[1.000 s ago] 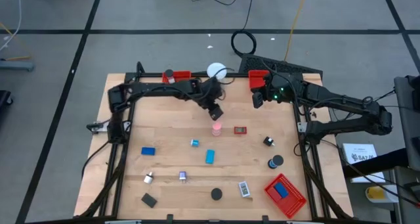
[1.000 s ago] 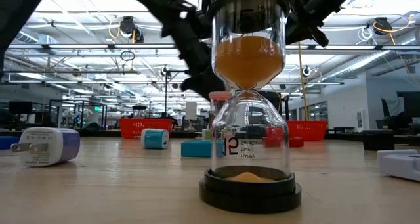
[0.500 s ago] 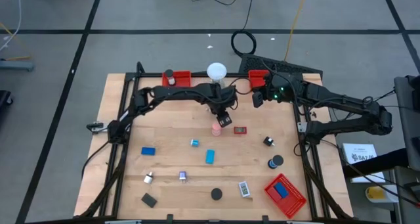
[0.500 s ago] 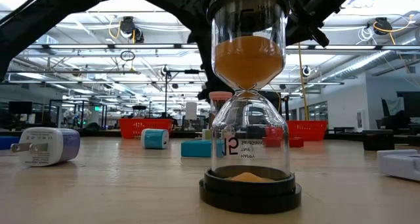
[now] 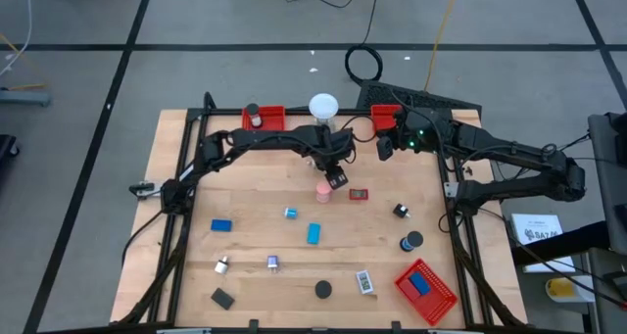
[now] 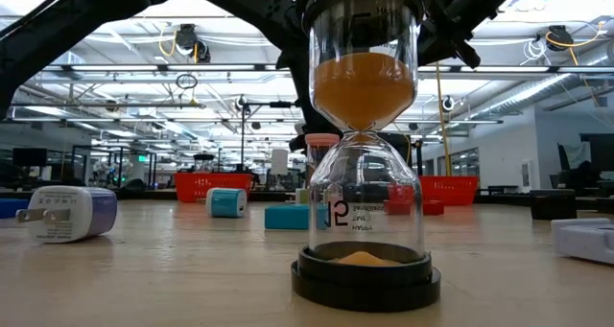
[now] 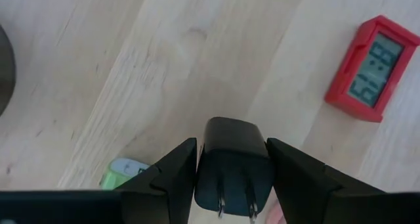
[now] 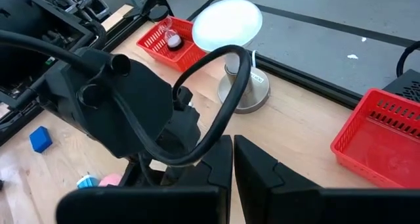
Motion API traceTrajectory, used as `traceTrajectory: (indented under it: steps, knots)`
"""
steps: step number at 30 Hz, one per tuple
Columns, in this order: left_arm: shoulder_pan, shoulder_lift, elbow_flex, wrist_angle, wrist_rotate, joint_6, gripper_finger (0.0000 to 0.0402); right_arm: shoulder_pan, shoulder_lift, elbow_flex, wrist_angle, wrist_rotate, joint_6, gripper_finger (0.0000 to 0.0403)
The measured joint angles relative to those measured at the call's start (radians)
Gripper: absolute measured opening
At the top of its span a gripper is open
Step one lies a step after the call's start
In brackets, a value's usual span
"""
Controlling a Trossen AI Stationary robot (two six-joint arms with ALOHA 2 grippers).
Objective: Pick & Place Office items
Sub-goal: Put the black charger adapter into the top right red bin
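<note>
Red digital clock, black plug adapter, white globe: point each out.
Red digital clock [image 7: 373,67], left wrist view, its display.
Black plug adapter [image 7: 234,159], left wrist view, its body between the fingers.
White globe [image 8: 226,22], right wrist view, its dome.

You have three red trays: one at the back left [image 5: 266,114], one at the back right [image 5: 385,116], one at the front right [image 5: 432,293] (a blue block lies in it). One white globe [image 5: 323,106]. One red clock [image 5: 359,194]. Two black discs [image 5: 322,289] [image 5: 412,241]. Two arms.
</note>
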Motion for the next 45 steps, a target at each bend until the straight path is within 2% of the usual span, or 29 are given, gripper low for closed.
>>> traceTrajectory:
  steps: [5, 14, 21, 33, 45]
  knots:
    - [0.001, 0.0, 0.0, 0.005, 0.003, -0.001, 0.0155, 0.0, 0.0, 0.0, 0.0, -0.001, -0.002, 0.0011]
    - [0.021, 0.008, -0.001, 0.016, 0.019, -0.018, 0.0167, 0.0, 0.0, 0.0, 0.0, -0.002, -0.004, 0.0011]
    - [0.036, 0.008, -0.001, 0.019, 0.058, -0.03, 0.016, 0.001, 0.0, 0.0, 0.001, -0.005, -0.007, 0.0011]
    - [0.026, 0.008, -0.001, 0.023, 0.043, -0.034, 0.0182, 0.001, 0.0, 0.0, 0.022, -0.006, -0.007, 0.0011]
    - [0.022, 0.008, -0.001, 0.023, 0.034, -0.033, 0.0237, 0.001, 0.0, 0.0, 0.023, -0.005, -0.011, 0.0011]
